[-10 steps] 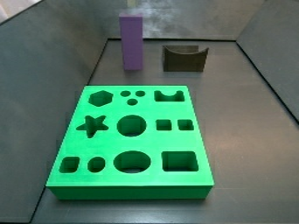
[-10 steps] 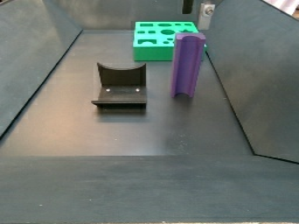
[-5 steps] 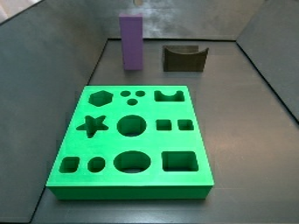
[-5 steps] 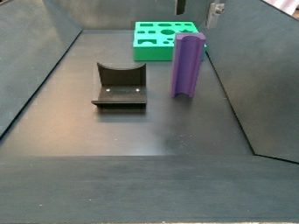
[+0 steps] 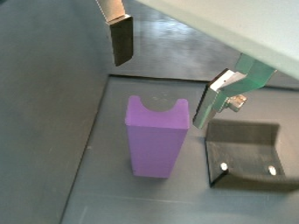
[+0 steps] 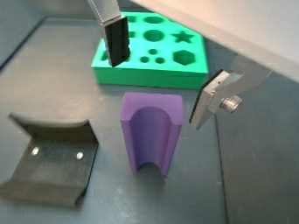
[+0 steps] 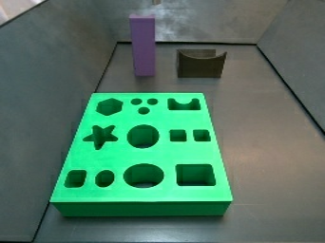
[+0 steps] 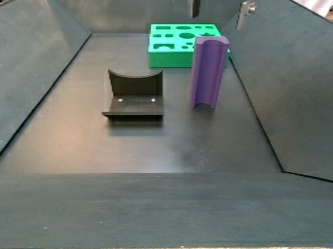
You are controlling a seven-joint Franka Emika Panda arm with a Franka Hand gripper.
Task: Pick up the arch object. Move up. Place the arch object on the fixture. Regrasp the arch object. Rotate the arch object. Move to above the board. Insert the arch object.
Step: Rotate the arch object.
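Observation:
The arch object (image 7: 143, 45) is a tall purple block standing upright on the dark floor, its scooped end on top in both wrist views (image 5: 156, 138) (image 6: 152, 131). My gripper (image 5: 170, 74) (image 6: 162, 74) hangs above it, open, with nothing between the fingers (image 6: 114, 42). The jaws stand well apart, one to each side above the block's top. The fixture (image 7: 200, 63) (image 8: 134, 95), a dark block with a U-shaped dip, stands beside the purple block (image 8: 209, 71) without touching it. The green board (image 7: 159, 119) (image 6: 140, 74) lies flat with its cut-outs empty.
Grey walls enclose the floor on the sides and back in both side views. Only a small bit of the gripper (image 8: 246, 10) shows at the upper edge of a side view. The fixture also shows in both wrist views (image 5: 247, 156) (image 6: 52, 162).
The bit of gripper at the upper edge of a side view has turned in place. The purple block, fixture and board have not moved.

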